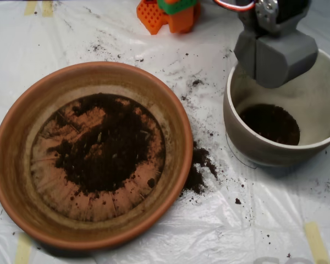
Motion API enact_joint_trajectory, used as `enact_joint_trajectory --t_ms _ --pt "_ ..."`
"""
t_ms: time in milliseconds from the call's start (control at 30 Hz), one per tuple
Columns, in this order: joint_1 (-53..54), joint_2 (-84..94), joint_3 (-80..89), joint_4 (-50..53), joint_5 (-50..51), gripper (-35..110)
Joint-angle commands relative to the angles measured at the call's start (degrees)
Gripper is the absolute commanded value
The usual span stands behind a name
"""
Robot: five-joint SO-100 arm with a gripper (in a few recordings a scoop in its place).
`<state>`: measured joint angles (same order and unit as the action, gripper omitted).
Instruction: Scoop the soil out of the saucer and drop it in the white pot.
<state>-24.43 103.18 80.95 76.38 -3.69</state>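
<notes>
Overhead view. The grey scoop point(275, 58) is held over the upper-left rim of the white pot point(247, 137), its shells drawn together with no gap seen between them; whether anything is carried inside cannot be told. A dark patch of soil lies on the pot floor. The bulk of the soil point(107, 146) is spread across the base of the saucer point(176, 118), which lies to the left of and below the scoop. A small spill point(201, 168) is seen on the plastic sheet point(170, 231) between saucer and pot.

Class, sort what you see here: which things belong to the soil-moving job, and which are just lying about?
Job:
soil
saucer
white pot
scoop

Lying about:
spilled soil between the dishes
orange block
plastic sheet
</notes>
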Motion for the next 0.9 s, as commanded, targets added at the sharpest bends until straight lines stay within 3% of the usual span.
enact_joint_trajectory --t_ms 0,100,600,867 --pt "-2.2 0.0 -6.6 1.8 0.0 16" --pt "-2.4 0.3 -6.5 2.0 -0.2 35" --pt "0.4 1.9 -6.8 2.4 2.7 33" --pt "15.1 1.7 -10.4 2.9 11.2 37"
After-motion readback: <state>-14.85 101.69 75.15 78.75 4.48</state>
